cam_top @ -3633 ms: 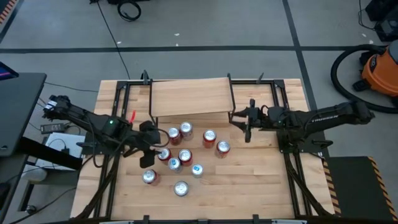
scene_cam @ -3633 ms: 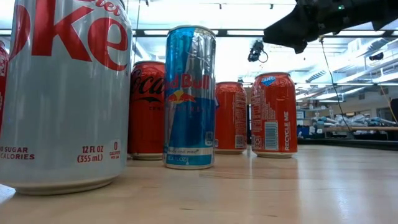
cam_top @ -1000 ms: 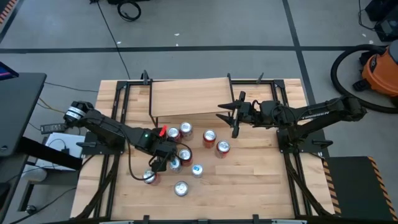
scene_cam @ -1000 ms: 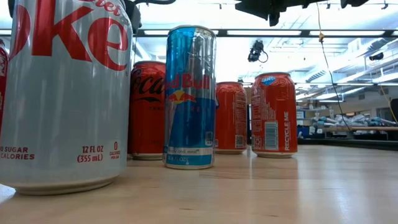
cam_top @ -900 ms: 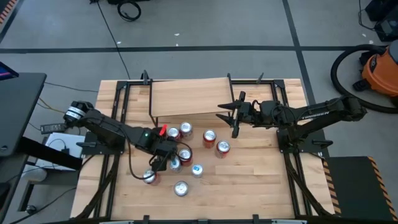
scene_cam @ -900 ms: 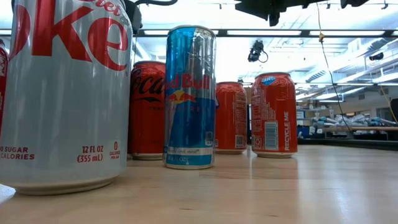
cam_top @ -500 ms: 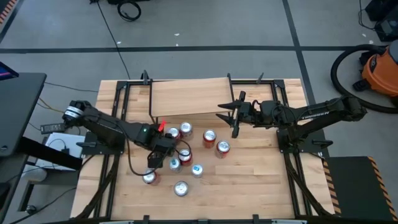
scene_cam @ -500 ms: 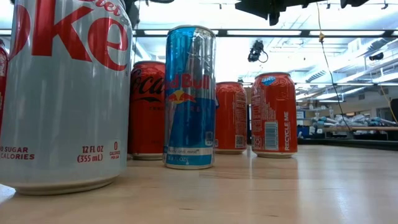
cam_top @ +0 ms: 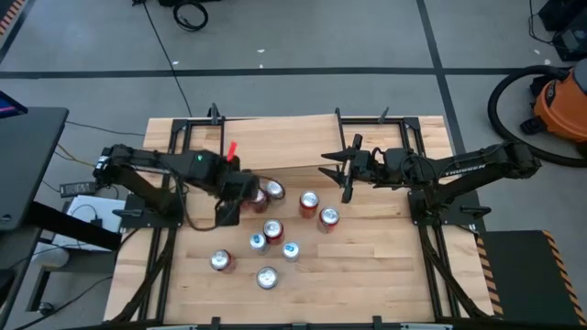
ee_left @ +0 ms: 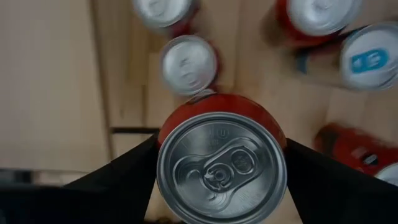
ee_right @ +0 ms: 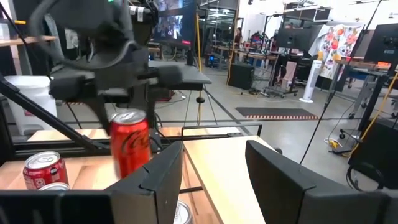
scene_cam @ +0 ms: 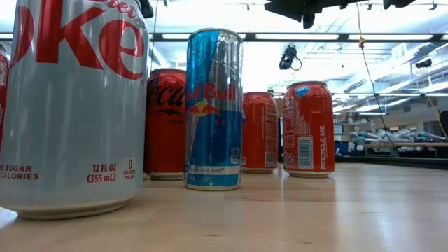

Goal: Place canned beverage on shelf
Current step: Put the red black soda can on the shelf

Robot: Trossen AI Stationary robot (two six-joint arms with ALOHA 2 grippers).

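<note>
Red cola can [ee_left: 221, 168] is pinched at its sides between the jaws of the left gripper [cam_top: 231, 196] and is held clear of the table, as seen in the right wrist view [ee_right: 129, 148]. In the high view the gripper is placed just beside the shelf's [cam_top: 280, 142] front edge, at its left end. The shelf top is seen bare; no can is placed on it yet. The other cans [cam_top: 272, 234] are left standing on the table in front of the shelf; two red ones [cam_top: 317, 209] are nearer the right arm.

Right gripper [cam_top: 347, 171] is held at the shelf's right front corner, jaws partly spread, nothing between them.

Progress, as judged: pick-up is done; carrying over the board, lowering and release are left.
</note>
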